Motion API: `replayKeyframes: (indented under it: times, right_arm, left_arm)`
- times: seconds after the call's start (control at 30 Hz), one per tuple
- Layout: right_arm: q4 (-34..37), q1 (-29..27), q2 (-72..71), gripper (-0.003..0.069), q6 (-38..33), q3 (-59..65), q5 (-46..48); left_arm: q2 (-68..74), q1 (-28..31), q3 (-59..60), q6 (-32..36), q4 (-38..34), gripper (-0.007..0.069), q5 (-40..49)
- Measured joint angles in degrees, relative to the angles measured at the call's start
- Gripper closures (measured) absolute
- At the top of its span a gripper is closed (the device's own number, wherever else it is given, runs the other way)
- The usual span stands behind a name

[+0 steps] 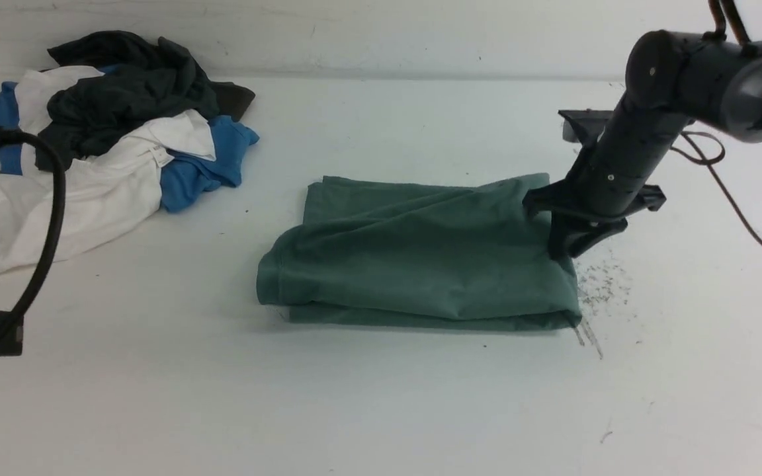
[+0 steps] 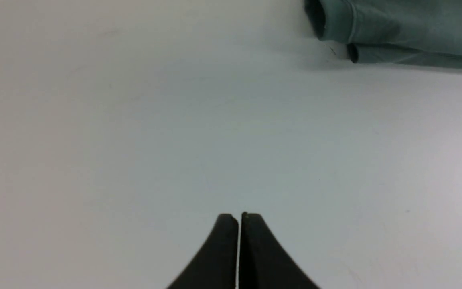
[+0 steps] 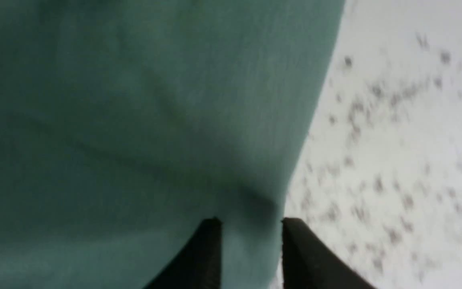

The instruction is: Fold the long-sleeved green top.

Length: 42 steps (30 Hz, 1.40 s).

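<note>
**Folding nearly finished, right edge in the gripper**

Spreading across everything is the white worktop (image 1: 381, 410), scuffed with dark specks near the right arm. On its far left lies a heap of other clothes (image 1: 103, 145), dark, white and blue, well apart from the work.

At the middle of the worktop lies the green long-sleeved top (image 1: 414, 254), already doubled into a compact rectangle with stacked layers showing along its near edge. No sleeves hang loose and the chest logo is hidden, so I judge the main folds done. The right end rises slightly where cloth is gathered, and the upper layer carries soft creases, so some settling or one last fold may remain.

The right gripper (image 1: 563, 248) sits at that right edge. In the right wrist view its jaws stand partly apart with a ridge of green cloth between them; whether they are pinching it or letting it go, I cannot tell.

The left gripper (image 2: 239, 218) is pressed together, empty, over bare worktop, with the top's left corner well apart.
</note>
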Motion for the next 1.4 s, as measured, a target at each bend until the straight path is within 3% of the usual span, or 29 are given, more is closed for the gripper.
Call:
replayKeyframes:
  times: [0.13, 0.23, 0.4, 0.43, 0.57, 0.7, 1.07, 1.4]
  right_arm:
    - [-3.7, 0.0, -7.6, 0.0312, 2.1, 8.1, -0.1]
    - [-6.2, 0.0, -16.4, 0.0301, 2.2, 15.2, -0.1]
    - [-8.1, 0.0, -36.2, 0.0381, 3.0, 27.6, -0.1]
    - [-8.2, 0.0, -46.8, 0.0438, 3.5, 32.8, -2.5]
    - [-8.2, 0.0, -66.6, 0.0570, 4.2, 44.0, -14.0]
    - [-8.3, 0.0, -86.6, 0.0656, 5.3, 53.6, -25.2]
    - [-10.4, -0.1, -124.2, 0.0673, 10.0, 76.3, -39.1]
    - [-13.3, -0.1, -126.7, 0.0673, 10.6, 83.8, -42.9]
  left_arm:
    - [-1.6, 0.0, 0.0, 0.0, 0.0, 0.0629, 2.5]
    - [-2.3, 0.0, 0.0, 0.0, 0.0, 0.0629, 3.6]
    - [-3.0, 0.0, 0.0, 0.0, 0.0, 0.0629, 4.6]
    - [-3.0, 0.0, 0.0, 0.0, 0.0, 0.0629, 4.7]
    - [-3.0, 0.0, 0.0, 0.0, 0.0, 0.0629, 4.7]
    - [-3.0, 0.0, 0.0, 0.0, 0.0, 0.0629, 4.7]
    - [-3.0, 0.0, 0.0, 0.0, 0.0, 0.0629, 1.8]
    - [-5.4, 0.0, 1.1, 0.2, 0.1, 0.0629, -0.6]
